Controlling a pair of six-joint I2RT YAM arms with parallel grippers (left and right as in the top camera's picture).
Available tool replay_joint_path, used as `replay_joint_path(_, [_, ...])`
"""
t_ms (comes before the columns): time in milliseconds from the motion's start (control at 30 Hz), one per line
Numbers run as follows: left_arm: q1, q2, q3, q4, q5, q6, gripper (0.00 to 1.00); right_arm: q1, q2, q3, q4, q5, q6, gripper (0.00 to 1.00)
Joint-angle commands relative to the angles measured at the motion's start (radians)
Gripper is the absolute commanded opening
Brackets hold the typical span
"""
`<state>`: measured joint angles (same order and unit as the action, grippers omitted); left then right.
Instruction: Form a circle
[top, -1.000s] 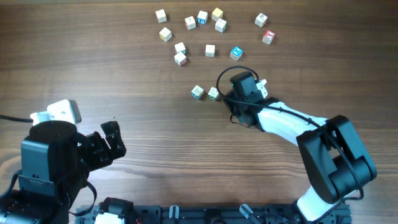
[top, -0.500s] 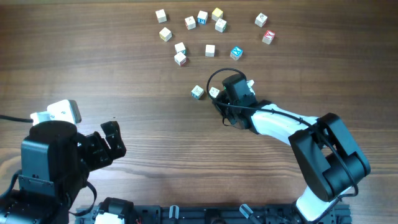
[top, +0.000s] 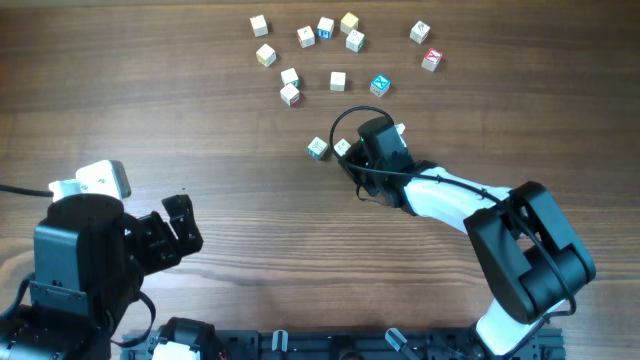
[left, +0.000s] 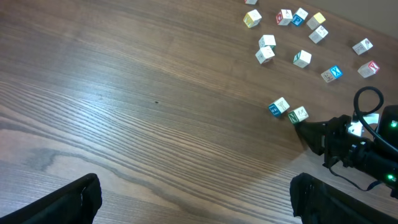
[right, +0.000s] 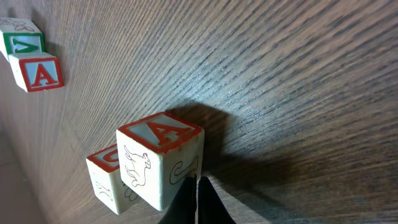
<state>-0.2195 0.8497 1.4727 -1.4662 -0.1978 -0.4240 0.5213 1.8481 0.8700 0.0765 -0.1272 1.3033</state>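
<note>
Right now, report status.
Left gripper open, idle. Right gripper shut, tip against red-A cube. No circle yet: cubes scattered. Second cube sits right beside it.

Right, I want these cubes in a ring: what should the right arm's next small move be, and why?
Probably a short push toward the neighbour cube, closing the pair. The shut right pincer has its tips against the red-A cube, that neighbour sits just beyond it, and the other cubes lie scattered, no ring yet.

We note bright, even, diffuse light across the table; the near cube throws a soft shadow toward 3 o'clock (close-up edges slightly soft).
</note>
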Motion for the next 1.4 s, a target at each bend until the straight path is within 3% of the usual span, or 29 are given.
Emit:
replay_joint_path(0, [0.007, 0.0, -0.001, 0.003, -0.013, -0.006, 1.0, 0.002, 0.029, -0.014, 0.005, -0.01, -0.021, 0.04])
replay_joint_path(433, [0.007, 0.0, -0.001, 0.003, -0.013, -0.006, 1.0, -0.041, 0.029, -0.014, -0.058, 0.087, -0.073, 0.05])
replay_joint_path(1367, [0.007, 0.0, -0.001, 0.002, -0.013, -0.006, 1.0, -0.04, 0.029, -0.014, 0.038, -0.018, -0.155, 0.04])
